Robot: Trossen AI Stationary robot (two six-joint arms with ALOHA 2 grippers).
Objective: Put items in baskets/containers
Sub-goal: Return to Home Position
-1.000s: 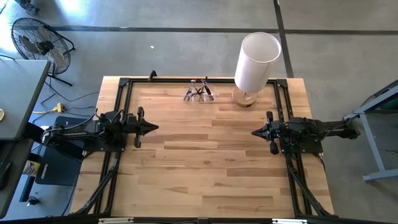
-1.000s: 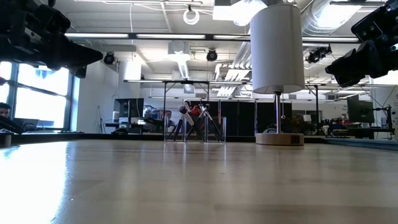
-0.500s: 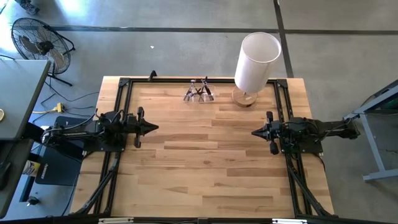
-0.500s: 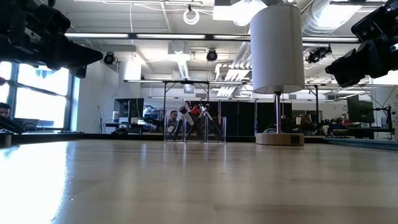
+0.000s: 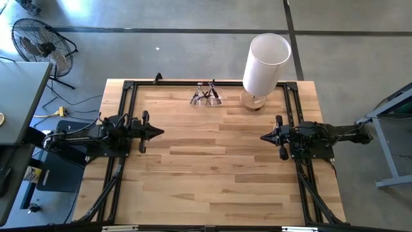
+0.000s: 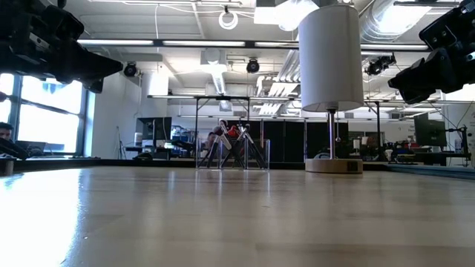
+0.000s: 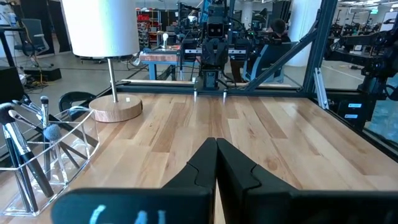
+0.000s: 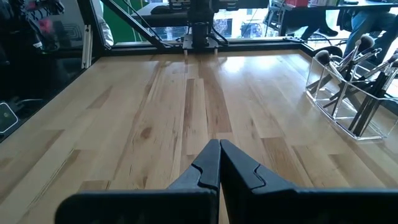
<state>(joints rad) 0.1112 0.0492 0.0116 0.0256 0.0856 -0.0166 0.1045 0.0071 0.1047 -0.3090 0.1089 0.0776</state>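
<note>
looking at upper centre, you see the brushes (image 5: 207, 93) standing in the clear organizer (image 5: 197, 100) — probably light, thin, slippery; pinch mid-handle, not bristles. left gripper (image 5: 159, 132) and right gripper (image 5: 262, 136) sit clenched, empty, mid-frame.

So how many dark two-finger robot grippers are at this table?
2: the left gripper over the wooden table, left side; the right gripper over its right side. Both shut.

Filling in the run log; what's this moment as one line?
left tool: shut, empty, over table left side | right tool: shut, empty, over right side | brushes: standing in clear organizer, far edge, beside white lamp
</note>
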